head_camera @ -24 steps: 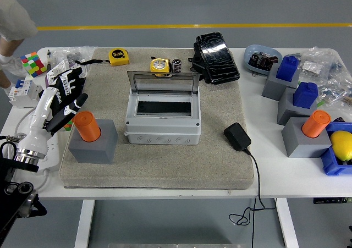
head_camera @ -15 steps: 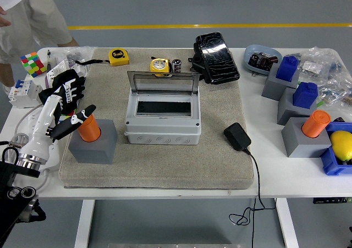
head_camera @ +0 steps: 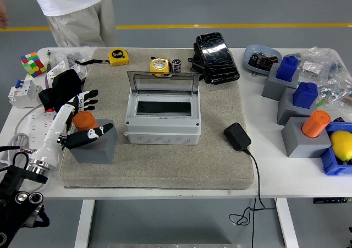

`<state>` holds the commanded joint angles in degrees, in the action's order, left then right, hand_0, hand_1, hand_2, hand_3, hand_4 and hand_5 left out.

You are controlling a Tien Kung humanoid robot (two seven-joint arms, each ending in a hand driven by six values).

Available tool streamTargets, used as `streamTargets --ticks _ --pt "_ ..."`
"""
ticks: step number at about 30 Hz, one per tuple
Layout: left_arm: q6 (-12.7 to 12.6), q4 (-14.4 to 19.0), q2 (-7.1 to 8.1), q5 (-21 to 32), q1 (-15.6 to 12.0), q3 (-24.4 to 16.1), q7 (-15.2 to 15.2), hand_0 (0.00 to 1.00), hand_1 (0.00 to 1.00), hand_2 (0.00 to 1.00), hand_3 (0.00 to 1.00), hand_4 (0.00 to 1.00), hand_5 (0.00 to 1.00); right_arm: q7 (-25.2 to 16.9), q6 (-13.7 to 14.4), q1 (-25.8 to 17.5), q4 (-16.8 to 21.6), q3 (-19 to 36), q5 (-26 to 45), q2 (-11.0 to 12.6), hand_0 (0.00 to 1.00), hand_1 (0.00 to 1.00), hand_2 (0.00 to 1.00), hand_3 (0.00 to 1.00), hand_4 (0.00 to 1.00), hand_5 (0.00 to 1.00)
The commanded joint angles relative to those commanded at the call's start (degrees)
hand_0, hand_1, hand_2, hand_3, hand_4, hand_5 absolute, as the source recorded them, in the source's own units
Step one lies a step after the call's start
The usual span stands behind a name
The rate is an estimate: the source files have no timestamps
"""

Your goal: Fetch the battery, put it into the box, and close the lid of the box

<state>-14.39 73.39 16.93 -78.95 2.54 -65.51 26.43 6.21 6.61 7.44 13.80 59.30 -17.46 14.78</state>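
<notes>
**Battery lying far and to the right of the left hand**

Nearest the camera, the left hand (head_camera: 82, 124) is down around the orange cylinder (head_camera: 83, 120) on its grey block (head_camera: 94, 143) at the mat's left side, fingers spread and grasping nothing. The right hand is not showing at all, so the left is the only one placed to reach. Further in, the box (head_camera: 163, 117) is sitting mid-mat with its lid (head_camera: 163, 82) standing open. Beyond the lid, near the mat's far edge, the battery (head_camera: 176, 66) is standing upright, its long axis vertical, just beside a yellow tape measure (head_camera: 159, 65). From the hand it is lying forward and well to the right, past the box, so the reach is probably calling for a diagonal sweep clear of the raised lid. A person (head_camera: 77, 9) is standing at the far left corner.
</notes>
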Motion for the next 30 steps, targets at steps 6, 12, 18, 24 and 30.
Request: streamTargets --ticks 6,12,18,24,30 --pt "-0.7 -1.1 -0.30 2.1 0.6 1.1 1.8 0.545 0.626 0.640 0.697 0.998 0.002 0.1 -0.1 -0.1 0.0 -0.1 0.0 -0.1 0.645 0.657 0.654 0.537 0.944 0.462" --pt "-1.6 -2.0 -0.55 5.6 1.2 2.2 4.3 0.540 0.516 0.484 0.581 0.998 0.002 0.1 -0.1 -0.1 0.0 -0.1 0.0 -0.2 0.642 0.657 0.654 0.537 0.943 0.462" --pt "-1.8 -2.8 -0.68 9.3 1.9 3.3 6.3 0.530 0.455 0.433 0.547 0.998 0.002 0.1 0.0 0.1 0.0 -0.1 0.1 -0.2 0.645 0.657 0.654 0.537 0.943 0.463" --pt "-1.4 -3.3 -0.91 10.8 2.3 4.0 6.5 0.511 0.431 0.414 0.541 0.998 0.002 0.2 -0.1 0.0 0.1 -0.3 0.2 -0.2 0.643 0.657 0.653 0.538 0.943 0.461" --pt "-0.8 -3.7 -1.01 12.5 2.7 4.5 6.8 0.422 0.428 0.409 0.539 0.998 0.002 0.2 -0.2 0.0 0.1 -0.3 0.3 -0.3 0.642 0.657 0.653 0.537 0.944 0.460"
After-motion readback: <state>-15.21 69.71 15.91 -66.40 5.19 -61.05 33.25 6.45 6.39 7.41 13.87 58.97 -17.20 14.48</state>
